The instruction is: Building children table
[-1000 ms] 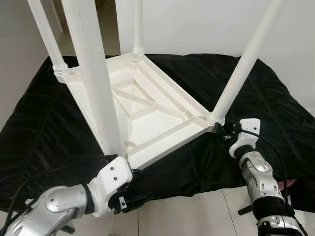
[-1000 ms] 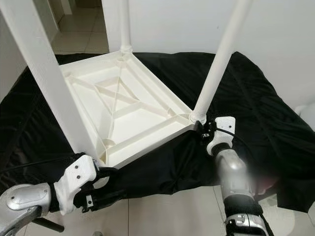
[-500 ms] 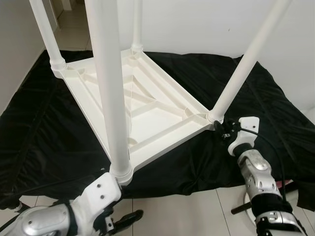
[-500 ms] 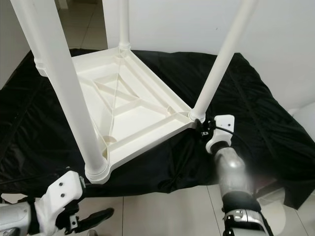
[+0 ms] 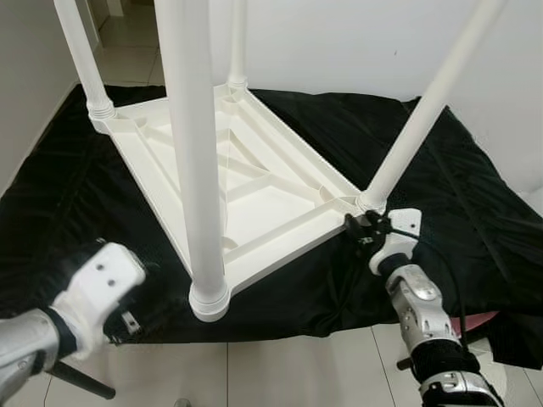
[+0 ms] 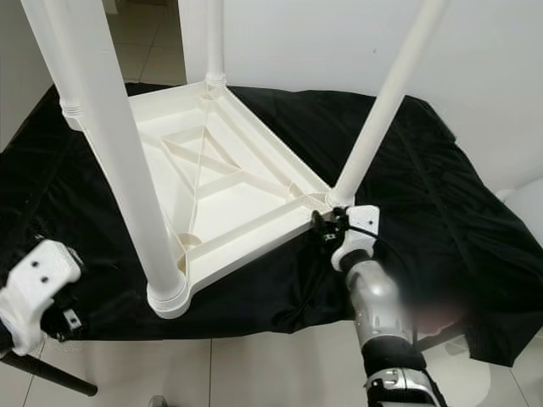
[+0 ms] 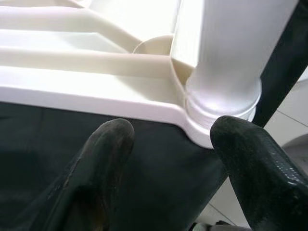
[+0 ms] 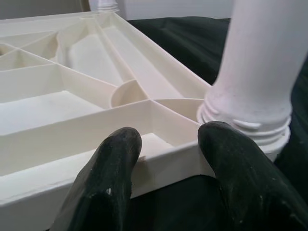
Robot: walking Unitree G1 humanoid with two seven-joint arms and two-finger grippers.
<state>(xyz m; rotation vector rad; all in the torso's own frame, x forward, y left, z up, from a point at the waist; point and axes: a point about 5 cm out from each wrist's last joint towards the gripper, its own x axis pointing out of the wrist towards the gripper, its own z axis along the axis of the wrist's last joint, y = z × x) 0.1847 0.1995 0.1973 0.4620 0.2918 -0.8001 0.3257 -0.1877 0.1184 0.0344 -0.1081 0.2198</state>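
Two end effectors work near the upside-down table (image 5: 254, 191). The right end effector (image 5: 363, 231) sits at the table's near right corner, black fingers (image 8: 110, 168) spread side by side along the outside of the rim, not squeezing it. I think it waits there to steady that corner beside the leg (image 5: 416, 119). The left end effector (image 7: 173, 159) hangs off to the left of the table's near corner, fingers also spread and holding nothing, pointed at the base of the near leg (image 5: 199, 144). It looks ready to check or grip that joint.

All four legs stand straight up from the table, so the build looks nearly done. The table is white plastic, hard and smooth, with raised ribs crossing its underside. The legs are round tubes with ringed collars at the bottom. Under the table lies a black cloth (image 5: 441, 170), soft and wrinkled, likely to keep the top from scratches on the work table beneath.
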